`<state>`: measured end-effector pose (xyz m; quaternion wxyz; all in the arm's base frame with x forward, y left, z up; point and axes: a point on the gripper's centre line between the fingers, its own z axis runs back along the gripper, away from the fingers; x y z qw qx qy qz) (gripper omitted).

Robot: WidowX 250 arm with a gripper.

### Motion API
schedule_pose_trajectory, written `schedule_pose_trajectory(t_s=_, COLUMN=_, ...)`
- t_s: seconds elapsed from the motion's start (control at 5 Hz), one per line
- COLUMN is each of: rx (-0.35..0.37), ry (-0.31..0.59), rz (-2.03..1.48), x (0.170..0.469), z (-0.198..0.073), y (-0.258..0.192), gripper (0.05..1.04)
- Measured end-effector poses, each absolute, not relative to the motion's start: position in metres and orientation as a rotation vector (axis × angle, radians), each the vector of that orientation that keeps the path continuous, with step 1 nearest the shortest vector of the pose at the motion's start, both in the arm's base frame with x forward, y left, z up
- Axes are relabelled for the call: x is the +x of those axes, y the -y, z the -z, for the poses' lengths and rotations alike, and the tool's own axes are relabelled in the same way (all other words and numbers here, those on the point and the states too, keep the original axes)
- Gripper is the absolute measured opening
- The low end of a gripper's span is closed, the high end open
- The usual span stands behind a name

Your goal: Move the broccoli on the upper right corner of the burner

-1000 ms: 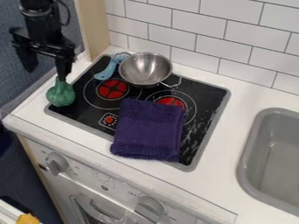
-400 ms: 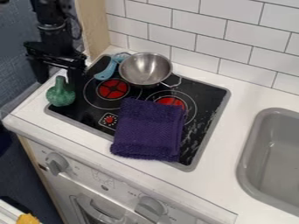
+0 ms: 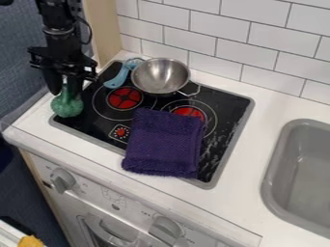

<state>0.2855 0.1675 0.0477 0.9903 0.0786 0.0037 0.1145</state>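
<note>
Jaws parted | broccoli (image 3: 67,105) upright | long axis steep | stalk (image 3: 65,90) up, head down

Seemingly tight between pot (image 3: 158,77) and towel (image 3: 163,144)

From my camera, the top edge cut off the black robot arm (image 3: 58,19). One of the parted jaws of the black metal gripper (image 3: 65,93) covered part of the green toy broccoli's (image 3: 67,105) stem, and I couldn't tell whether they touched it. The folded purple cloth towel (image 3: 164,142) hid part of the red-centred right burner (image 3: 189,112) and the black cooktop's (image 3: 219,144) front rim. The round silver metal pot (image 3: 160,76) blocked whatever lay beneath it. The right edge cropped the grey sink (image 3: 299,178); the bottom edge cut a yellow object (image 3: 30,241) I couldn't identify. Markings by the grey knobs (image 3: 62,179) were too small to read.
</note>
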Motion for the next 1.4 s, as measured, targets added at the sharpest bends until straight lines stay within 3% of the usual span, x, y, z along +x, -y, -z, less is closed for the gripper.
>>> schedule_pose_trajectory(t_s=0.2, rx=0.163, ry=-0.008, rz=-0.229, x=0.286, z=-0.048, y=-0.167, gripper=0.294)
schedule_pose_trajectory(t_s=0.4, rx=0.158, ry=-0.008, rz=-0.212, x=0.285, z=-0.054, y=-0.154, gripper=0.294)
schedule_pose_trajectory(t_s=0.6, rx=0.102, ry=0.170, rz=-0.156, x=0.301, z=-0.107, y=-0.113, gripper=0.294)
schedule_pose_trajectory(t_s=0.8, rx=-0.015, ry=0.216, rz=0.003, x=0.322, z=-0.125, y=-0.067, gripper=0.294)
schedule_pose_trajectory(t_s=1.2, rx=-0.070, ry=0.178, rz=0.231, x=0.364, z=-0.104, y=0.032, gripper=0.294)
schedule_pose_trajectory(t_s=1.4, rx=-0.053, ry=0.176, rz=0.311, x=0.377, z=-0.091, y=0.070, gripper=0.294)
